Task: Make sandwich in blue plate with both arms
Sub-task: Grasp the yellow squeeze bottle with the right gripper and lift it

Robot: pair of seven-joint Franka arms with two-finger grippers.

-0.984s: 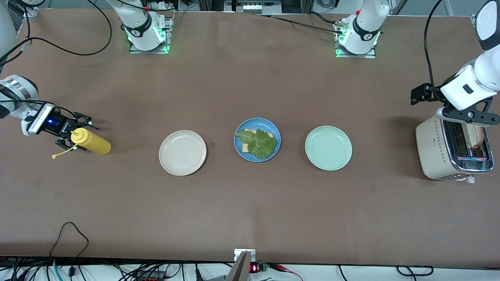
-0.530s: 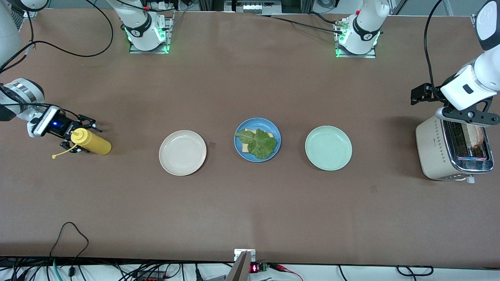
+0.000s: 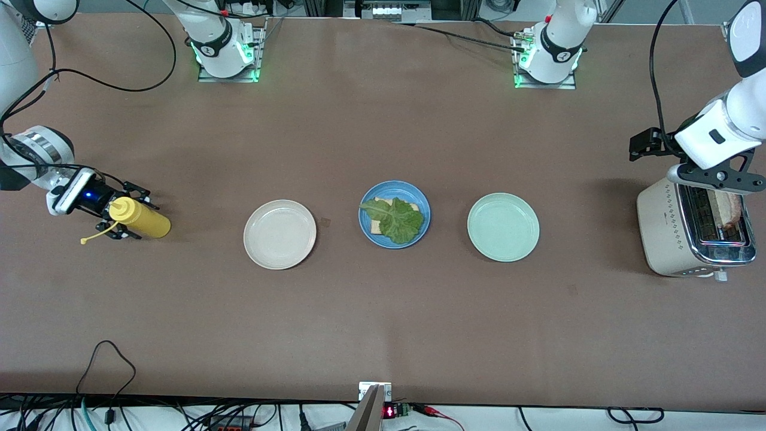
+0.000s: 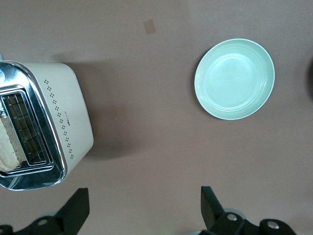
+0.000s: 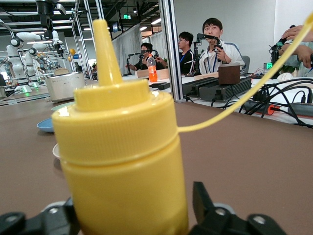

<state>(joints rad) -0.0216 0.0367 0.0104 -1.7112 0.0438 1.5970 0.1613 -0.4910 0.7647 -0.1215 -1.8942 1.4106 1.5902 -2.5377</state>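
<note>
Right hand straddling mustard bottle, left hand above toaster

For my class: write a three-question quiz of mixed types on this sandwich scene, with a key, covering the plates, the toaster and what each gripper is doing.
1. True or false: the lettuce leaf lies on the mint-green plate.
2. Multiple choice: the right gripper is around the
A. beige plate
B. yellow squeeze bottle
C. toaster
3. Fill in: the left gripper hangs open above the table beside the ___, which has a bread slice in its slot.

Key:
1. False; it lies on bread in the blue plate.
2. B
3. toaster
</note>
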